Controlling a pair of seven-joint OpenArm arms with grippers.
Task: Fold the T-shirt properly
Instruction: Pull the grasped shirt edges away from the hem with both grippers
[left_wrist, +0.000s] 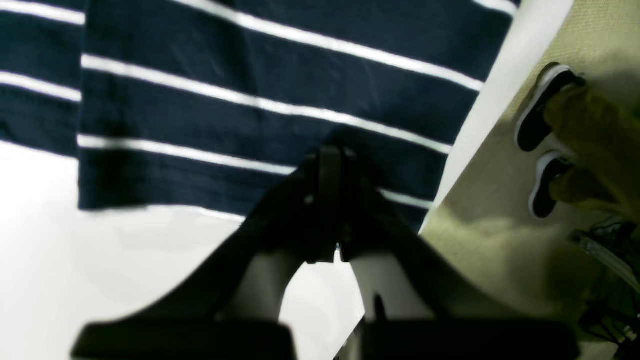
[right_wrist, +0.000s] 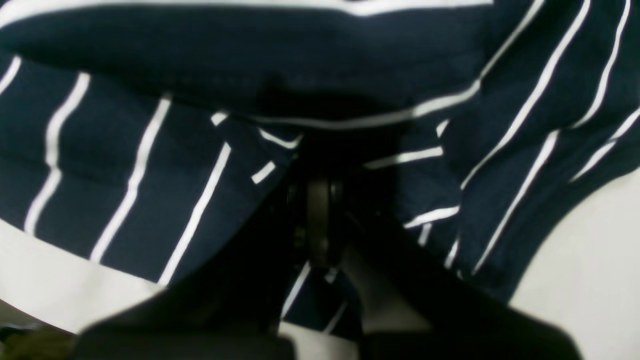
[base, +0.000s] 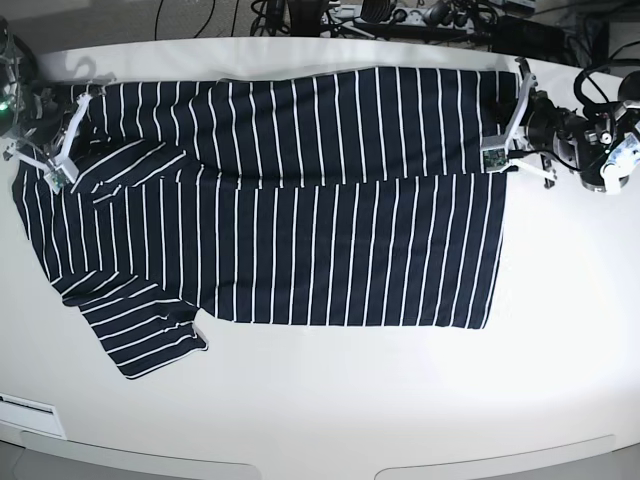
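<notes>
The desk is a broad white surface, and the T-shirt lies across most of it, spread lengthwise with its hem toward the base view's right and its shoulders toward that view's left. The far long side is already doubled over toward the middle, making a straight lengthwise fold edge over the lower layer. The near sleeve sticks out flat at the lower left.

The left end effector is closed on the hem corner of the folded layer, its fingers pinched together with striped cloth between them. The right end effector is closed on bunched cloth near the shoulder end, where the fabric puckers around the grip.

Judged from this layout, the step in hand is laying the first lengthwise fold. To do it well, both grips should stay level with each other so the fold edge runs parallel to the stripes' cross direction and the layer lands without slack. The pucker near the shoulder suggests the right side needs a light outward pull before release. Letting go should come only once the cloth rests flat, lest the corner spring back. The near side and its sleeve are not yet folded.
</notes>
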